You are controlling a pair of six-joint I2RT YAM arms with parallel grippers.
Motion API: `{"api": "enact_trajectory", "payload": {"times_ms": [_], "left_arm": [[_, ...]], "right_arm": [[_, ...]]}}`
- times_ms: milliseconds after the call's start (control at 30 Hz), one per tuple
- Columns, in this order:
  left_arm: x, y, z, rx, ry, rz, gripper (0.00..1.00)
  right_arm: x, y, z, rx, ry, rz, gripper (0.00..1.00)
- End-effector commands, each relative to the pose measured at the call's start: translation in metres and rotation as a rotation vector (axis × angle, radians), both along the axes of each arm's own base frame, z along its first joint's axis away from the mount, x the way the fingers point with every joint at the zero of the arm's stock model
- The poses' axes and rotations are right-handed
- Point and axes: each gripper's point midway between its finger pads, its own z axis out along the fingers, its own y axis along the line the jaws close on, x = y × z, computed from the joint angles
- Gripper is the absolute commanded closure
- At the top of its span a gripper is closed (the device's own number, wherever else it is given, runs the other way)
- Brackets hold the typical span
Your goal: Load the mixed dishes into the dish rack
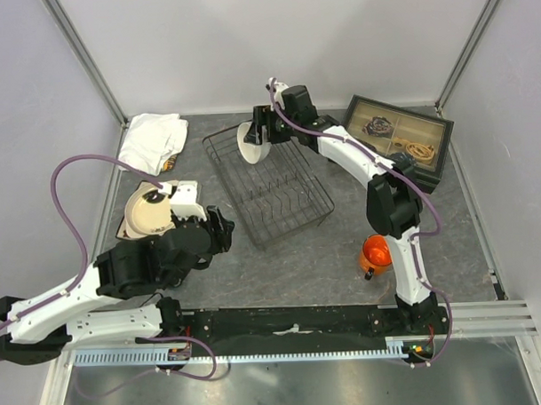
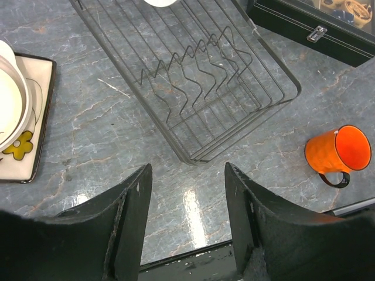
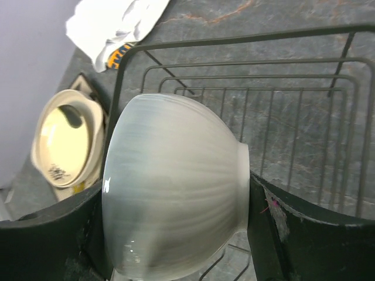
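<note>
— While the right gripper (image 3: 176,246) clamps the one white bowl (image 3: 176,175) over the far end of the dish rack (image 2: 202,159), is any writing legible?
— Only a dark mark on the cream plate (image 1: 148,211) and dark lettering on the white cloth's yellow-orange patch, too small to read.
— Counts?
— Two plates, the cream one stacked on the square flowered plate (image 2: 26,146), left of the rack. One orange mug (image 2: 337,153), on the table to the rack's right. The left gripper (image 2: 187,170) is empty, jaws part open.

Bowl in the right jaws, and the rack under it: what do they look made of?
White bowl: probably glazed ceramic, judging by its smooth glossy surface with small highlights and a raised foot ring. Hard plastic can't be ruled out. Dish rack: thin bent metal wire with a dark, fairly matte coating, possibly paint or vinyl.
</note>
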Motion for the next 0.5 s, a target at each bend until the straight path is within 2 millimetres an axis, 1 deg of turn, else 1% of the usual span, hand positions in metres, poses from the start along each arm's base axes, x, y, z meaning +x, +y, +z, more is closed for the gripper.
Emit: {"api": "enact_trajectory", "payload": {"times_ms": [0,100,133,167,233,267,333,400,433,467], "left_arm": [[0.004,0.009,0.002,-0.027,-0.013,0.059,0.41],[0.004,0.010,0.002,-0.030,-0.014,0.062,0.41],[0.003,0.011,0.001,-0.028,-0.014,0.062,0.41],[0.004,0.012,0.001,-0.026,-0.015,0.064,0.42],[0.003,0.013,0.002,-0.029,-0.015,0.066,0.42],[0.003,0.013,0.002,-0.029,-0.015,0.066,0.41],[0.004,0.013,0.001,-0.031,-0.016,0.070,0.42],[0.004,0.013,0.001,-0.030,-0.015,0.073,0.41],[0.005,0.013,0.002,-0.031,-0.017,0.075,0.42],[0.005,0.012,0.003,-0.028,-0.019,0.075,0.42]], "right_arm": [[0.016,-0.003,0.027,-0.135,-0.193,-0.032,0.50],[0.017,-0.004,0.022,-0.237,-0.234,-0.076,0.50],[0.014,0.000,0.020,-0.274,-0.256,-0.068,0.50],[0.019,-0.008,0.016,-0.327,-0.269,-0.110,0.50],[0.016,-0.003,0.015,-0.386,-0.311,-0.109,0.49],[0.020,-0.010,0.013,-0.435,-0.326,-0.148,0.49],[0.019,-0.007,0.012,-0.486,-0.356,-0.163,0.49],[0.022,-0.012,0.010,-0.546,-0.382,-0.196,0.49],[0.021,-0.009,0.009,-0.556,-0.385,-0.205,0.48],[0.022,-0.011,0.009,-0.595,-0.408,-0.198,0.48]]}}
